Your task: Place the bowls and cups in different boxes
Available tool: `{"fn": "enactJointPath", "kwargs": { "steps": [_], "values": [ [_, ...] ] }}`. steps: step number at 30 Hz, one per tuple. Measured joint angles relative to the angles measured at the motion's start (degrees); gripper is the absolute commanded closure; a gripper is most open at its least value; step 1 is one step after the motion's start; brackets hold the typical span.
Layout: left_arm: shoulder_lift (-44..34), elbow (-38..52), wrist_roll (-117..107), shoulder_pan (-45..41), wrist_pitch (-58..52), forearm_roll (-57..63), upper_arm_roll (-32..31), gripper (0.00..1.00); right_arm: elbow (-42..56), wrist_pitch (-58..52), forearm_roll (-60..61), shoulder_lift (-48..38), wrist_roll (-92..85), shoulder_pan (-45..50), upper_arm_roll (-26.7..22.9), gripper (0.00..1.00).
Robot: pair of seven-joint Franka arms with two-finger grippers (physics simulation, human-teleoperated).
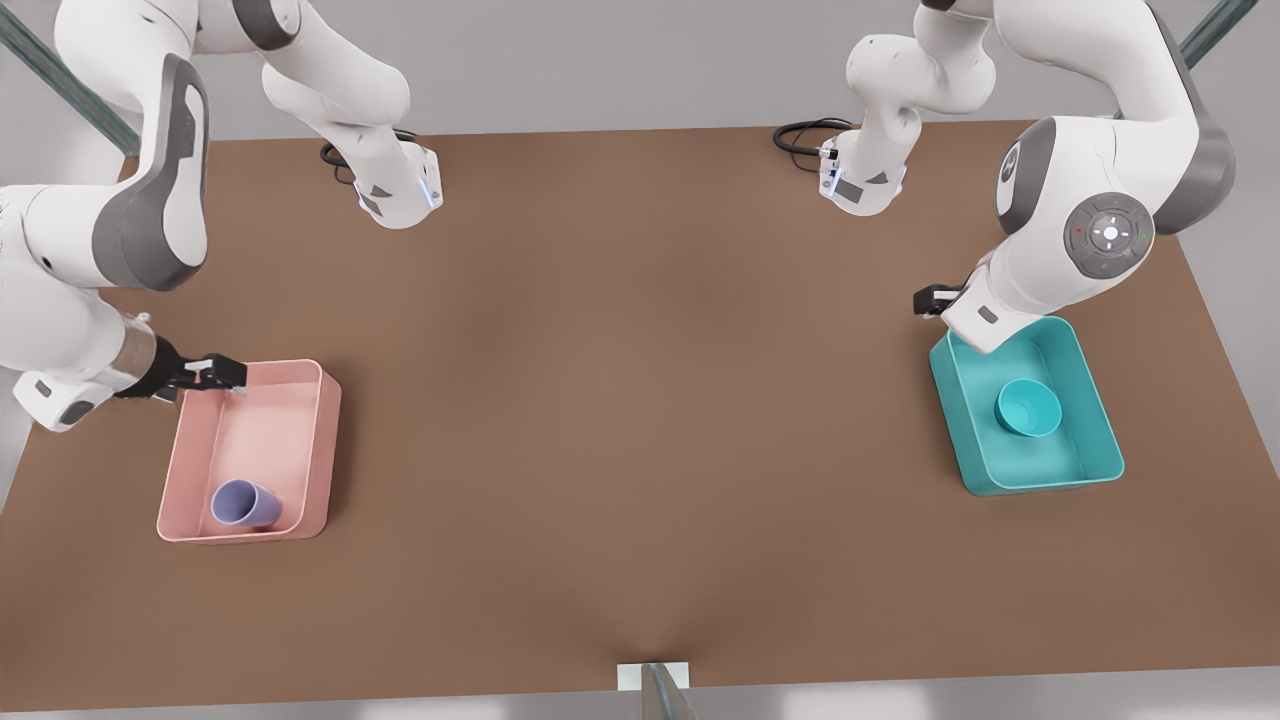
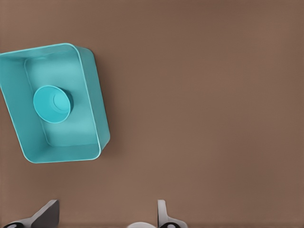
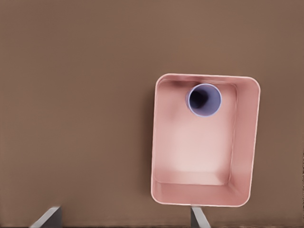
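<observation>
Brown tabletop [image 1: 620, 400] under both arms, grey wall behind. We note the pink box [image 1: 325, 440] toward the front view's left, with the lavender cup [image 1: 245, 503] standing inside at its near end, close to the end wall; from the right wrist view we look straight down into the cup [image 3: 204, 99] and the pink box [image 3: 247, 142]. The right gripper [image 1: 212, 374] hangs over the far end of that box, holding nothing, its fingers [image 3: 47, 217] spread wide. Toward the front view's right we see the teal box [image 1: 1095, 400] with the teal bowl [image 1: 1028, 407] resting upright near its middle. The left gripper [image 1: 935, 299] sits just beyond the far corner of the teal box; its fingers [image 2: 45, 216] are parted and empty, with the bowl [image 2: 52, 103] and teal box [image 2: 95, 104] off to one side.
</observation>
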Motion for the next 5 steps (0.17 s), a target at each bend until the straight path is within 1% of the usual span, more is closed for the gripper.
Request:
{"fn": "enactJointPath", "kwargs": {
  "steps": [2,5],
  "values": [
    [0.0,0.0,0.0,0.0,0.0,0.0,0.0,0.0,-4.8,-0.7,0.1,-3.8,1.0,2.2,-1.6,0.0],
    [0.0,0.0,-0.1,0.0,-0.1,0.1,0.0,0.0,-6.8,-1.4,0.4,-5.2,2.3,2.6,-2.2,0.0]
  ]
}}
